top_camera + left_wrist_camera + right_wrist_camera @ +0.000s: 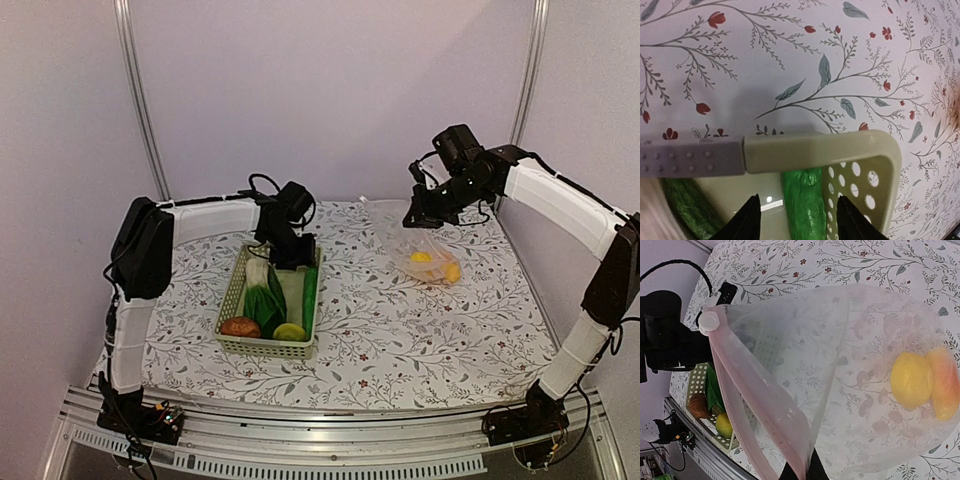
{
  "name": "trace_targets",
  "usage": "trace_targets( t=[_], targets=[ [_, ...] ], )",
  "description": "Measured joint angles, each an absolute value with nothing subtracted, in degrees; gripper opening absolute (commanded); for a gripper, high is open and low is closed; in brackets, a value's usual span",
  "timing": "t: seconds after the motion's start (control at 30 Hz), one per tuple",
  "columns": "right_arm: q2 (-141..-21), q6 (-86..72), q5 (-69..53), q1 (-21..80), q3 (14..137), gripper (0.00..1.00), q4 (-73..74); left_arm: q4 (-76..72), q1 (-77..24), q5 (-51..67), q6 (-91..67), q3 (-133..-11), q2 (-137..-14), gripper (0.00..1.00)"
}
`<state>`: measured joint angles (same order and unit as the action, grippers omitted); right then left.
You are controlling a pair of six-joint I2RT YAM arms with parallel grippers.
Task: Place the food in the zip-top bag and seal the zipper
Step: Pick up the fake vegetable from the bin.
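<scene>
A: While the left gripper [797, 216] hangs spread over the cucumber [802, 197] in the basket [860, 150], left of middle, where should it grab?

B: Around the middle. It looks light, hard and slippery. Upper right, the right gripper [800, 471] pinches the floppy bag [840, 365] by its zipper [752, 390], with two fruits [912, 380] inside.
</scene>
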<state>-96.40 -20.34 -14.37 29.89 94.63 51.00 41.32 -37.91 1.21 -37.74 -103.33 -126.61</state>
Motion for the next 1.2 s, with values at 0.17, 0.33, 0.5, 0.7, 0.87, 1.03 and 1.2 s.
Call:
trace_targets(
  t=[0.17, 0.33, 0.5, 0.7, 0.87, 1.03, 1.2],
  targets=[
    [-96.3, -20.4, -14.8, 29.9, 94.6, 0.00, 51.1, 41.2, -37.8, 2.6, -37.7, -105.4, -130.4, 0.50],
    [-96.3, -20.5, -15.2, 29.9, 94.6, 0.01, 51.1, 41.3, -37.8, 3.6, -37.8, -105.8, -132.5, 0.47],
    [-96.3, -21.0, -15.5, 29.9, 94.2, 0.00, 50.9, 41.3, -37.8, 4.1, -37.5, -105.8, -132.6, 0.31],
    [-96.3, -21.5, -15.8, 30.0, 93.7, 0.01, 50.8, 41.1, -37.8, 3.9, -37.1, -105.2, -132.2, 0.20],
    [-96.3, -21.6, -16.3, 30.1, 93.6, 0.00, 50.3, 41.4, -37.4, 3.0, -37.1, -102.4, -128.6, 0.17],
    [-96.3, -21.5, -16.3, 30.6, 94.4, 0.00, 50.5, 39.6, -36.9, 1.9, -37.1, -99.7, -119.3, 0.13],
    [-97.0, -21.0, -16.5, 31.3, 97.2, 0.00, 51.1, 33.9, -36.8, 0.9, -36.7, -97.0, -107.5, 0.10]
  ],
)
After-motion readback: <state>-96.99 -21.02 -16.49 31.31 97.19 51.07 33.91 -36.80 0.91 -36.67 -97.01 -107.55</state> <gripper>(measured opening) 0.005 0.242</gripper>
